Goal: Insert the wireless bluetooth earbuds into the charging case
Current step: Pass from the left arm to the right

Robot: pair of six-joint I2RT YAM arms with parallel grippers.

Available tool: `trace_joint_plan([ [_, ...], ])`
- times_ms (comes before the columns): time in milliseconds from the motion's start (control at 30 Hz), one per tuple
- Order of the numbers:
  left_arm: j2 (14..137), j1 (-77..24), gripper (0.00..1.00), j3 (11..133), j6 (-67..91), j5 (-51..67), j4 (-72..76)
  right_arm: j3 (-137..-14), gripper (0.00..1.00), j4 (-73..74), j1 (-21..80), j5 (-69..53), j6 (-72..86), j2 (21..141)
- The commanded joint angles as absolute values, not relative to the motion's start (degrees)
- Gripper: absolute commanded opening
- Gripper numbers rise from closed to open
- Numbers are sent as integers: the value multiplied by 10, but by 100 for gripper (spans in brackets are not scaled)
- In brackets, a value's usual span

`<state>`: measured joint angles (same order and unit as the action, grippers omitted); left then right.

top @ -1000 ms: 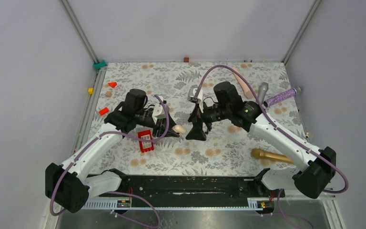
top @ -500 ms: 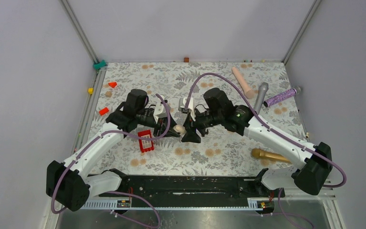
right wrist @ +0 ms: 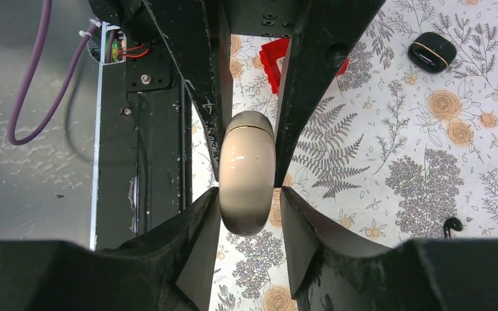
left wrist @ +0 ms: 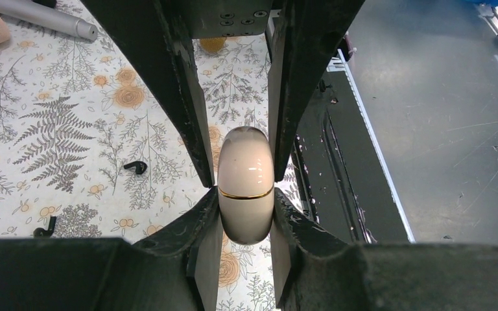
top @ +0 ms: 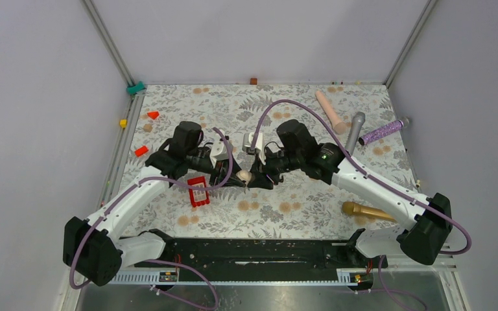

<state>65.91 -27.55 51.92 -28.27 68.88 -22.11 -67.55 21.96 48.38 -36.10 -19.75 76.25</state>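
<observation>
R claw, wide a sec ago, now closes on case that L claw grips, so opening it prob. next; buds lie on worktop.

The right arm stays almost still above the floral surface, with the right gripper at the cream oval charging case in the left gripper. Its jaws, wide open a second ago, now narrow against the case's sides. The pink cylinder, earlier partly hidden by the arm's cable, now shows whole.
</observation>
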Motion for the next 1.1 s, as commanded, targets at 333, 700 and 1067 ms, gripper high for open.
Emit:
trace_joint_plan([
  [333, 667, -286, 1, 520, -278, 706, -191, -679, 43, 213, 499, -351, -214, 759],
  [700, 672, -285, 33, 521, -279, 703, -192, -687, 17, 228, 498, -361, -225, 755],
  [1067, 653, -282, 99, 533, -272, 665, -194, -696, 14, 240, 498, -342, -228, 751],
])
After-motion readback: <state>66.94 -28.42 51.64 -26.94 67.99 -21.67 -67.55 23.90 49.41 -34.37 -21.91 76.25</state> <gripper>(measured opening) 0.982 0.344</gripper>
